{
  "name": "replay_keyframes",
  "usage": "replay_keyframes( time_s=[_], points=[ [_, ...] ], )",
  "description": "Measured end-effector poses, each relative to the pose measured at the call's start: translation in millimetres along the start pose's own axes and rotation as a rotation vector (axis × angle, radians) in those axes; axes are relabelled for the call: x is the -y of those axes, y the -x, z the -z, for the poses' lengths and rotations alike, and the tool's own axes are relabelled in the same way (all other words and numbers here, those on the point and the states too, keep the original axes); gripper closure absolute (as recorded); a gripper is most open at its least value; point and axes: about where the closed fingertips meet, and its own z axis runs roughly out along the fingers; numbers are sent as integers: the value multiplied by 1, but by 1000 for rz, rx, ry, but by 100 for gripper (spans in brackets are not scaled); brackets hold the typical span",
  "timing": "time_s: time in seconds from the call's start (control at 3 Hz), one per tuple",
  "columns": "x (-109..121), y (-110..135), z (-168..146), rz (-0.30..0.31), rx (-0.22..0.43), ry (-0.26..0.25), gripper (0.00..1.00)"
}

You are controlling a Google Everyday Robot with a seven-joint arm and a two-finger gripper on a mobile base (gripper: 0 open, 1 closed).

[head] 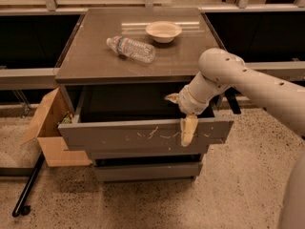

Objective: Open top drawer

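I see the top drawer (124,136) standing well out of the cabinet, its scratched grey front facing me. The well behind the front is in deep shadow, and I cannot tell whether anything lies in it.

The gripper (178,119) sits at the front's upper edge, right of middle, about 2 o'clock from the scratches. It is released, not clenched. One finger (188,130) hangs down over the outer face and touches it. The other (172,98) points toward 9 o'clock above the dark well, apart from the front. The arm (257,87) comes in from 3 o'clock.

At 6 o'clock below the drawer, two narrower drawers (143,171) sit further back, one above the other.

At 12 o'clock is the cabinet top (95,63). A pale bowl (163,31) stands on it near the far edge, and I see only its own pale inside. At 11 o'clock a clear bottle (131,49) lies on its side, near the bowl but apart from it.

At 9 o'clock an open cardboard box (50,128) rests on the floor against the cabinet's side. I cannot make out its contents.
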Motion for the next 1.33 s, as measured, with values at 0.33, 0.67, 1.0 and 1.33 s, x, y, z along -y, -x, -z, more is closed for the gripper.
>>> replay_keyframes(
  time_s=[0.33, 0.67, 1.0, 1.33],
  points=[
    [-16, 2, -10, -1, -27, 67, 0],
    [-43, 9, -16, 1, -68, 154, 0],
    [-78, 15, -10, -4, -99, 226, 26],
    [-97, 17, -2, -7, -103, 252, 49]
  ],
)
